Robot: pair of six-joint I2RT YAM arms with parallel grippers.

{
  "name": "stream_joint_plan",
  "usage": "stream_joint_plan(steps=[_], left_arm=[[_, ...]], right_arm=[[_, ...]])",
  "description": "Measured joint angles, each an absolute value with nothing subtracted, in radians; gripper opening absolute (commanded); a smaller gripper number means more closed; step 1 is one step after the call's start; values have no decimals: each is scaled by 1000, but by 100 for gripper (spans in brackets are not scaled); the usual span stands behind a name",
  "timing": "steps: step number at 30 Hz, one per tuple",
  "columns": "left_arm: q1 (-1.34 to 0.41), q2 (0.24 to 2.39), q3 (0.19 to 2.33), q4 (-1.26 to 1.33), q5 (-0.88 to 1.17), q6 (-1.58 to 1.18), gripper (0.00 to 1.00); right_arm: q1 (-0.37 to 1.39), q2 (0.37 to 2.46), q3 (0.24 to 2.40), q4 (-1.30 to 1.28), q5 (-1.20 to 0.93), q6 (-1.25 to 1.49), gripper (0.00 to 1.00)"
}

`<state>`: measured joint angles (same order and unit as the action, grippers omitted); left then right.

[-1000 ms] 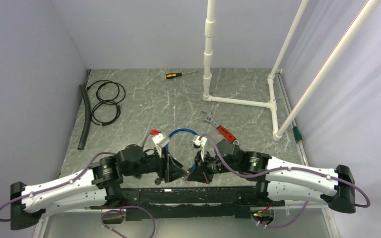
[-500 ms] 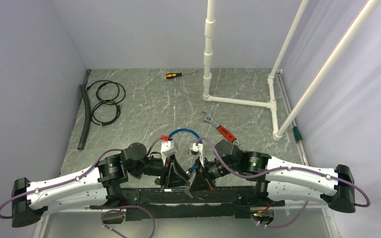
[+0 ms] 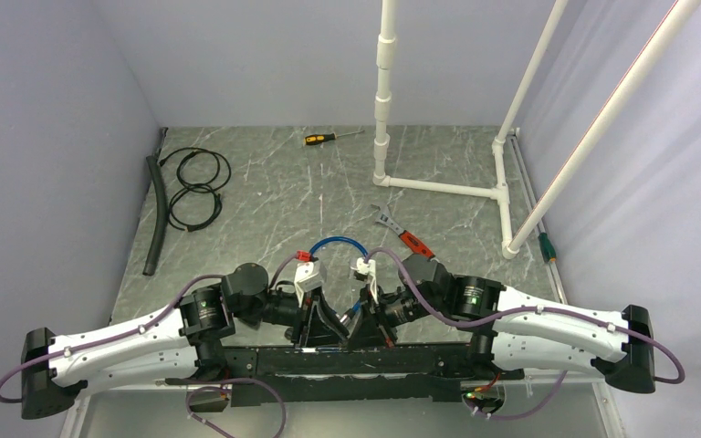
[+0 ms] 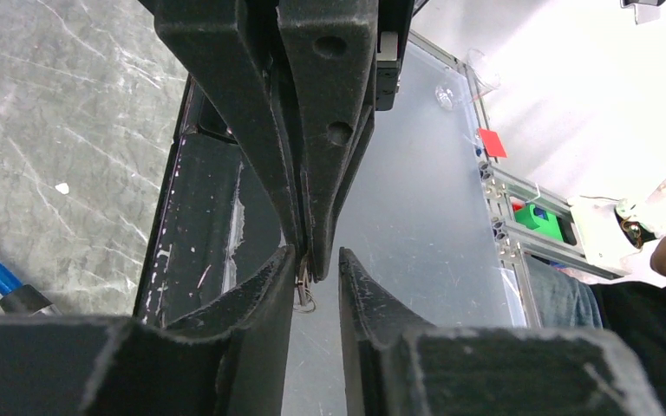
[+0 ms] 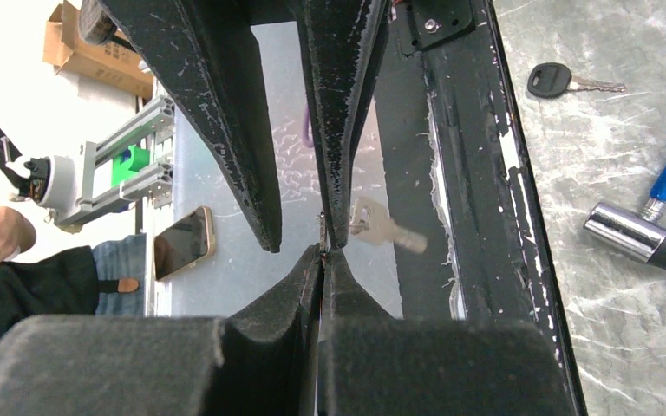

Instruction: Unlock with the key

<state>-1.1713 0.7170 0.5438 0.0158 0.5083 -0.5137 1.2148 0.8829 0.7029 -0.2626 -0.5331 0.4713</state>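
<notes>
The silver key (image 5: 383,230) hangs in the air at the table's (image 3: 265,201) six o'clock edge, over the black rail (image 3: 374,360). It hangs at the tip of the right gripper (image 5: 321,256), whose jaws are pinched tight; it seems to be held by its ring or head, though that spot is too cramped to be sure.

The left gripper (image 4: 312,277) faces it nose to nose, its jaws partly apart around that tip and gripping nothing that I can see.

I'd say the unlocking has not begun: the blue cable lock (image 3: 336,243) lies closed just past the grippers at twelve o'clock, and its metal end (image 5: 631,229) has no key in it.

A black-headed key (image 5: 548,80) lies on the table close by.

Further out are:
- a red-handled wrench (image 3: 406,235) at one o'clock
- a white pipe frame (image 3: 443,187) beyond the wrench
- a screwdriver (image 3: 324,138) far off at twelve
- a black cable coil (image 3: 196,187) at ten

None of these blocks the way. The tight squeeze between the two grippers is the real nuisance.
</notes>
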Motion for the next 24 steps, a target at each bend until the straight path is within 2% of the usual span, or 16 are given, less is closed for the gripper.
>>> stream_joint_plan(steps=[5,16,20,24], left_arm=[[-1171,717,543,15,508,-513,22],[-1171,675,543,-10,498,-515,37],[-1171,678,537,-12,498,-517,36],[-1171,690,527,-13,498,-517,29]], right_arm=[[1215,883,703,-263,-533,471,0],[1215,881,707,-266,-529,464,0],[1215,881,707,-269,-529,464,0],[1215,879,707,-269,-526,464,0]])
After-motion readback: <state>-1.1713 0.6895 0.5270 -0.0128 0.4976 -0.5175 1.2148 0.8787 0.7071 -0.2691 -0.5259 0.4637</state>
